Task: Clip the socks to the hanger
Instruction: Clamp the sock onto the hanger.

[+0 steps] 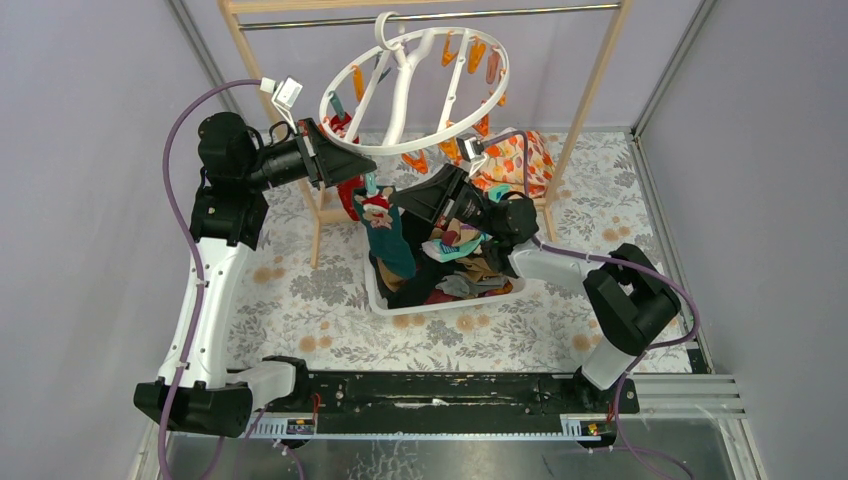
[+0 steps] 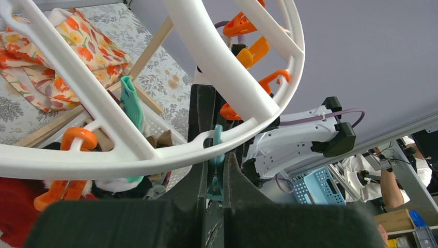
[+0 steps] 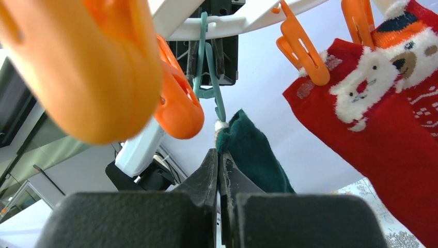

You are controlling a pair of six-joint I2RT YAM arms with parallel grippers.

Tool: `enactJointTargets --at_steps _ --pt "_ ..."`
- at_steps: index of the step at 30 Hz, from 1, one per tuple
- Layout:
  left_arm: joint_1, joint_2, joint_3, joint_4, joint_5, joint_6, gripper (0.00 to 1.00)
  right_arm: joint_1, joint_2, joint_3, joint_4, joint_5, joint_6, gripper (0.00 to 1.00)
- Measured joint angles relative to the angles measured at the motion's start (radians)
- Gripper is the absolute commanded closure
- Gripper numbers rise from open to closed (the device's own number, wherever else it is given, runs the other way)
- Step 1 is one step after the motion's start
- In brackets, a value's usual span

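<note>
Bench: a floral-print sheet covers my bench (image 1: pixel 300 300).
Room: plain pale lilac walls stand on 3 sides.
Rack: 1 wooden rack (image 1: pixel 592 90) stands at the far end, and its metal bar (image 1: pixel 520 12) carries the hanger's hook.
Hanger: 1 white ring hanger (image 1: pixel 402 95) hangs tilted above the far half of the bench, with clips dangling from the rim.
Left claw: my left claw (image 2: pixel 216 150) is up at the near-left rim of the ring, its fingers pinched on a teal clip (image 3: pixel 206 93).
Right claw: my right claw (image 3: pixel 219 155) is clamped on the dark teal sock (image 3: pixel 253 155), just below that clip.
Sock to clip: the sock's top edge touches the clip's lower tip. I cannot tell whether it is inside the clip.
Red sock: 1 red sock with a white bear face (image 3: pixel 382 119) is pinned by an orange clip (image 3: pixel 302 51), just beside the teal one.
Basket: 1 white basket (image 1: pixel 375 290) sits mid-bench under my right arm.
Loose socks: a mixed pile lies in the basket, too tangled to count.
Cloth: 1 orange leaf-print cloth (image 1: pixel 515 160) lies by the rack's right post.
Orange clips: several hang around the ring, but I cannot fix the number.
Arms: 2, each with 1 claw.
</note>
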Motion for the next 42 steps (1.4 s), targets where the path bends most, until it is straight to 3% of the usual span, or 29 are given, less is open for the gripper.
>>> enactJointTargets --at_steps 25,42 --pt "0.0 0.0 0.0 0.002 0.026 0.0 1.0 0.0 0.064 0.085 0.066 -0.004 0.084 1.0" --pt "0.0 0.0 0.0 0.001 0.029 0.006 1.0 0.0 0.064 0.087 0.069 -0.108 0.13 1.0"
